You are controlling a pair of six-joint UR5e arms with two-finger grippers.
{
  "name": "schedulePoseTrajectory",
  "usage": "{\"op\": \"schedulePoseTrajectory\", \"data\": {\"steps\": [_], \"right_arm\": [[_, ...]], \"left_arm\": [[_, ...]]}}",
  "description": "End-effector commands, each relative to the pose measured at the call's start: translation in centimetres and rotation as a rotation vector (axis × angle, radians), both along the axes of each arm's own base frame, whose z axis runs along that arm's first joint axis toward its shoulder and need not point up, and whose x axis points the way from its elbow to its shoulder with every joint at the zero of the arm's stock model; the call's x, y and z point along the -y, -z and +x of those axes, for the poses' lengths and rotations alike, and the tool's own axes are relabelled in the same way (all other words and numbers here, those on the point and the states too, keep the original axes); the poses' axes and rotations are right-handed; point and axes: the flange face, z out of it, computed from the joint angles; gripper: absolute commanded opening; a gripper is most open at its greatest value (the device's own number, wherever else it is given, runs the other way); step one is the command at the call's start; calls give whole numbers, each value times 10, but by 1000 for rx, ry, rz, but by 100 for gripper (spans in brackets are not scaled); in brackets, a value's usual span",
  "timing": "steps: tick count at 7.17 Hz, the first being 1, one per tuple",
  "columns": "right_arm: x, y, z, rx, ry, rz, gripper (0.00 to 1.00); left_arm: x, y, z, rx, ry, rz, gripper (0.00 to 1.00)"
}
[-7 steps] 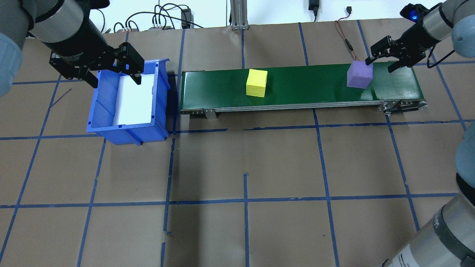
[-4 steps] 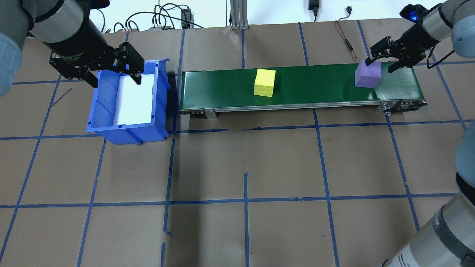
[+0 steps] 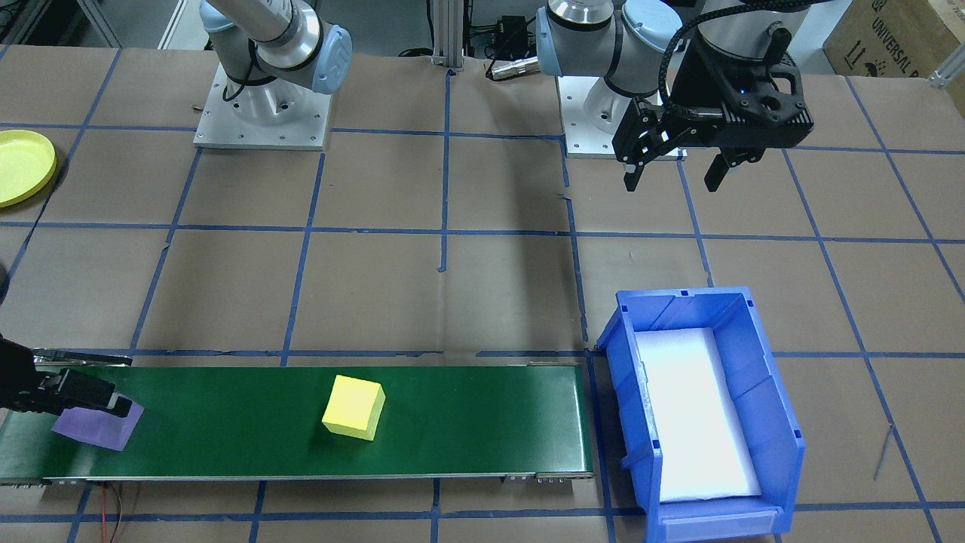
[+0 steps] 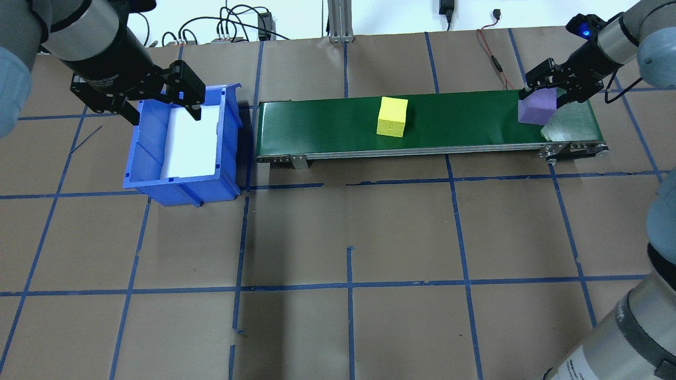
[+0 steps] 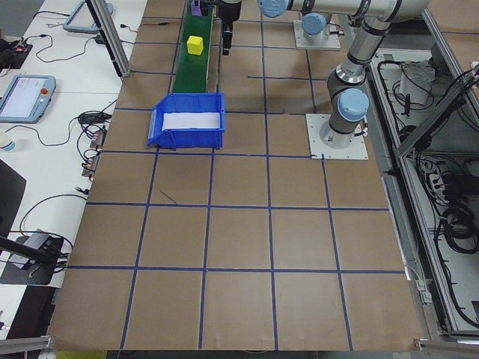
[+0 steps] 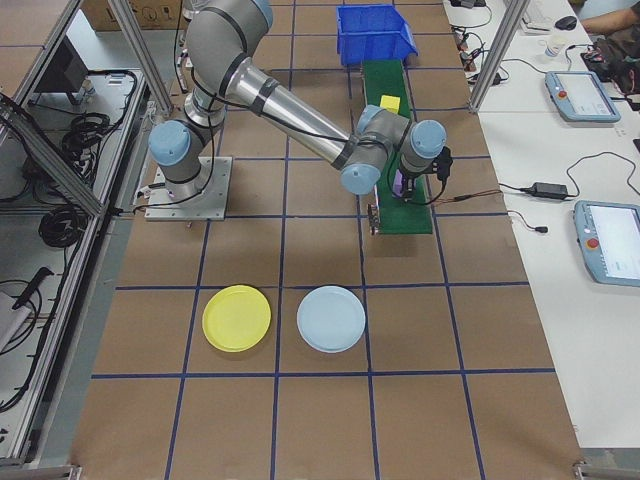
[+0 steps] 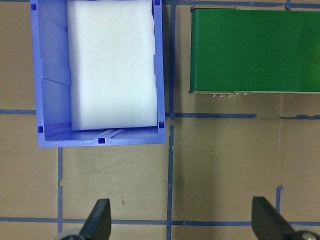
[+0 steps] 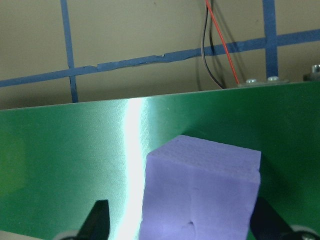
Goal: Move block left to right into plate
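A purple block [image 4: 536, 110] [image 8: 200, 195] sits at the right end of the green conveyor belt [image 4: 465, 124]. My right gripper [image 4: 542, 98] [image 8: 181, 226] is lowered around it, open, with one finger on each side; a gap shows on one side in the right wrist view. A yellow block [image 4: 392, 116] [image 3: 353, 407] lies mid-belt. The yellow plate [image 6: 236, 318] [image 3: 22, 166] rests on the table near the right arm's base, far from the belt. My left gripper [image 4: 165, 113] [image 7: 182, 225] hovers open and holds nothing, above the bare table beside the blue bin [image 4: 145, 158].
The blue bin [image 3: 769, 422] with a white foam liner stands against the belt's left end. A light blue plate [image 6: 330, 318] lies beside the yellow one. Red and black wires [image 4: 491, 58] run behind the belt's right end.
Both blocks have travelled right along the belt. My right gripper has come down over the purple block, which now sits between its fingers. The left arm has not moved.
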Motion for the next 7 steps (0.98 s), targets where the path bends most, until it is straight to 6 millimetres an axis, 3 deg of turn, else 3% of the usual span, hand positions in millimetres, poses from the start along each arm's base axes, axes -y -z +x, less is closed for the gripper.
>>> {"op": "schedulePoseTrajectory", "data": {"steps": [1, 3, 4, 6, 7], "right_arm": [[2, -1, -7, -78, -10, -29, 80], [5, -2, -11, -119, -15, -56, 59], [6, -4, -12, -133, -26, -69, 54], [5, -25, -18, -204, -64, -91, 34], [-7, -47, -23, -280, -110, -95, 34]], "left_arm": [[0, 0, 0, 1, 0, 0, 100], [0, 0, 0, 1, 0, 0, 100], [0, 0, 0, 1, 0, 0, 100], [0, 0, 0, 1, 0, 0, 100], [0, 0, 0, 1, 0, 0, 100]]}}
